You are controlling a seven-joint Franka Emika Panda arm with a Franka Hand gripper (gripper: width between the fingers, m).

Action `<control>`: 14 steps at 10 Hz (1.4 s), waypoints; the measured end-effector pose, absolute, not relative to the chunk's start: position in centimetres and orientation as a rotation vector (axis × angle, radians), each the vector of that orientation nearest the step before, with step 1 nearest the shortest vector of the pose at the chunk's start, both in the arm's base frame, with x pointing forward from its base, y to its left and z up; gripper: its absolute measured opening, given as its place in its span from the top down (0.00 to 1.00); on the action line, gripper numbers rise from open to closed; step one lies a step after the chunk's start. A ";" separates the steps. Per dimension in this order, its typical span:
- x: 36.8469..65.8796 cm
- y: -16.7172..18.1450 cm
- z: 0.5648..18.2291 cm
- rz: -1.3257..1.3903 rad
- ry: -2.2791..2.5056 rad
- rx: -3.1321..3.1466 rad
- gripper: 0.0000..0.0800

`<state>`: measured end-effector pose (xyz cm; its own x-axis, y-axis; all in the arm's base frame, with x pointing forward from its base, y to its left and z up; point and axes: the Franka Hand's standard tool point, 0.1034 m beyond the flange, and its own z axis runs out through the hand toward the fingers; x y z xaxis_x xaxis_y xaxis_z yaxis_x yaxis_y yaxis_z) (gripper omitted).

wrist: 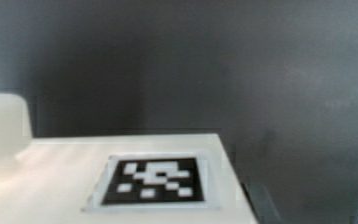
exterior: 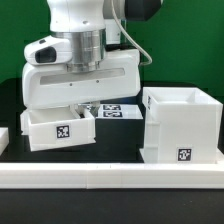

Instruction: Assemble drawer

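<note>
The drawer's tall white shell point(exterior: 180, 122) stands on the exterior view's right, open at the top, with a square tag low on its front. A small shallow white tray point(exterior: 58, 128) with a tag on its front stands on the table to the shell's left. My gripper point(exterior: 80, 107) is directly over the tray, and its fingertips are hidden at the tray's rim. The wrist view shows a white tagged surface point(wrist: 158, 180) very close up, with a pale blurred shape point(wrist: 2, 125) beside it. The jaws grip the tray.
A long white border rail point(exterior: 110, 178) runs along the front. The marker board point(exterior: 115, 111) lies behind, between the tray and the shell. A small white piece point(exterior: 3, 140) shows at the exterior view's left edge. The table is black.
</note>
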<state>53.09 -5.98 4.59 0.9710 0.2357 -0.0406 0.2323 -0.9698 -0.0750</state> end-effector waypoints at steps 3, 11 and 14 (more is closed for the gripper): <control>53.2 -6.2 4.5 0.050 -0.742 -2.993 0.95; 52.6 -6.3 3.7 0.032 -1.820 -2.557 0.95; 52.8 -6.2 3.3 0.054 -2.266 -2.233 0.95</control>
